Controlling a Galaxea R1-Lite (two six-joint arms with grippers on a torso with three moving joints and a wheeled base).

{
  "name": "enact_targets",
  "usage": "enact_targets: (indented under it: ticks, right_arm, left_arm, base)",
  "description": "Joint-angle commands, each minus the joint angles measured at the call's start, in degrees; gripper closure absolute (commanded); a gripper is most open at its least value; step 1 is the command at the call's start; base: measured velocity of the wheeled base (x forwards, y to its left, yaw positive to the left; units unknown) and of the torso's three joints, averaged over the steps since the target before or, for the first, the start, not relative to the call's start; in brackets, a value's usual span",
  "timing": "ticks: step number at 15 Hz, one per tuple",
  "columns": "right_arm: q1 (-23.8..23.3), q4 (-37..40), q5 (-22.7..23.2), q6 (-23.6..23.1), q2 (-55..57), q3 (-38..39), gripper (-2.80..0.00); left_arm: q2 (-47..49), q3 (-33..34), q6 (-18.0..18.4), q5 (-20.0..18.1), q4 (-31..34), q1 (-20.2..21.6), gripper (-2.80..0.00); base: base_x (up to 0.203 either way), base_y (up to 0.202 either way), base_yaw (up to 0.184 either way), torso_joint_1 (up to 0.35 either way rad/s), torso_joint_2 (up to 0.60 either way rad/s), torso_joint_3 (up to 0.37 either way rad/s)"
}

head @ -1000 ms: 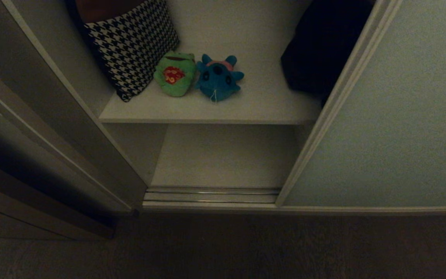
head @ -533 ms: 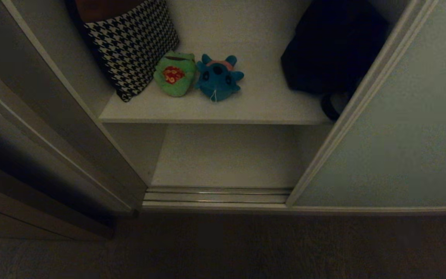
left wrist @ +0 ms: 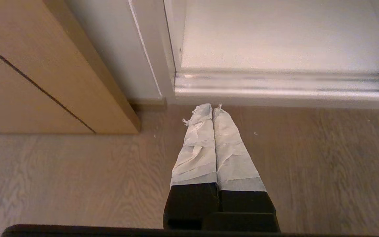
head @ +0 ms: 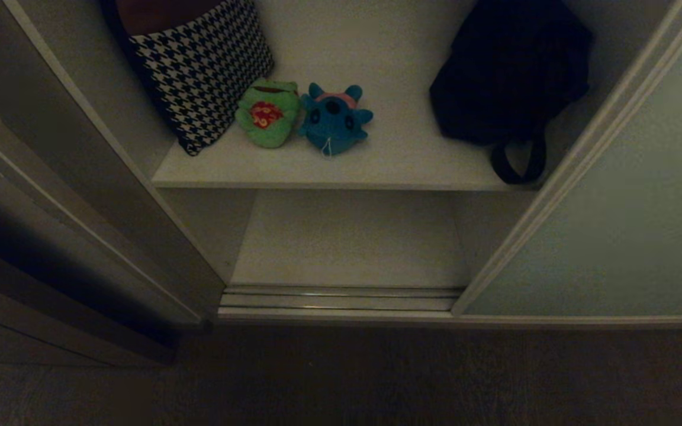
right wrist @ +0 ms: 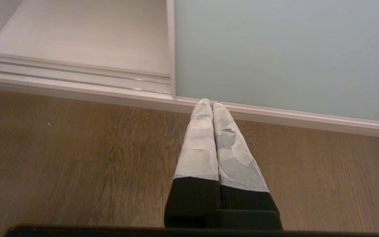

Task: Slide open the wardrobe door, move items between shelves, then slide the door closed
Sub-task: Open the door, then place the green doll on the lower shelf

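Fingers of both grippers are pressed fully together with nothing held: the left gripper (left wrist: 212,108) is pointed down over the wooden floor (left wrist: 77,171) just short of the wardrobe's bottom track (left wrist: 275,86), and the right gripper (right wrist: 208,102) is parked likewise near the lower corner of the sliding wardrobe door (head: 631,225). Neither arm is seen from the head camera. The door is slid well to the right, so the opening step is judged done or nearly so. On the upper shelf (head: 341,174) the green frog (head: 266,113) and the blue plush (head: 334,119) are set side by side, touching, just right of a houndstooth cushion (head: 199,65); a black strapped bag (head: 510,77) is placed farther right on the same board. The bottom shelf (head: 347,242) is seen bare. Moving the toys between shelves is therefore judged not yet begun, and closing the door is left for afterwards.
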Motion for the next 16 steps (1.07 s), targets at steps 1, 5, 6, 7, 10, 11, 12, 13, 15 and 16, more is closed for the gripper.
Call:
enact_targets:
  ticks: [1,5,6,7,10,11,12,13,15,16]
  right_arm:
    - [0.0,0.0,0.0,0.0,0.0,0.0,0.00]
    - [0.0,0.0,0.0,0.0,0.0,0.0,0.00]
    - [0.1,0.0,0.0,0.0,0.0,0.0,0.00]
    - [0.0,0.0,0.0,0.0,0.0,0.0,0.00]
    - [0.0,0.0,0.0,0.0,0.0,0.0,0.00]
    - [0.0,0.0,0.0,0.0,0.0,0.0,0.00]
    - [0.0,0.0,0.0,0.0,0.0,0.0,0.00]
    - [0.1,0.0,0.0,0.0,0.0,0.0,0.00]
    - [0.1,0.0,0.0,0.0,0.0,0.0,0.00]
    - [0.1,0.0,0.0,0.0,0.0,0.0,0.00]
  left_arm:
    - [0.1,0.4,-0.1,0.0,-1.3,0.0,0.00]
    - [0.5,-8.2,0.9,-0.4,-0.6,0.0,0.00]
    - [2.0,-12.9,1.3,-0.9,0.5,0.0,0.00]
    - [5.1,-16.9,1.5,-1.8,1.3,0.0,0.00]
    - [21.6,-27.5,1.9,-4.0,1.8,0.1,0.00]
    - [28.3,-32.2,1.9,-4.3,2.0,0.1,0.00]
    - [35.4,-37.7,2.0,-4.7,2.2,0.1,0.00]
    - [42.9,-44.0,2.1,-4.9,2.3,0.1,0.00]
    - [57.5,-57.5,2.2,-5.4,2.2,-0.1,0.00]
    - [64.7,-64.4,2.2,-5.6,2.2,-0.4,0.00]
  base:
    - [0.000,0.000,0.000,0.000,0.00,0.000]
    - [0.000,0.000,0.000,0.000,0.00,0.000]
    - [0.000,0.000,0.000,0.000,0.00,0.000]
    - [0.000,0.000,0.000,0.000,0.00,0.000]
    - [0.000,0.000,0.000,0.000,0.00,0.000]
    - [0.000,0.000,0.000,0.000,0.00,0.000]
    - [0.000,0.000,0.000,0.000,0.00,0.000]
    - [0.000,0.000,0.000,0.000,0.00,0.000]
    - [0.000,0.000,0.000,0.000,0.00,0.000]
    - [0.000,0.000,0.000,0.000,0.00,0.000]
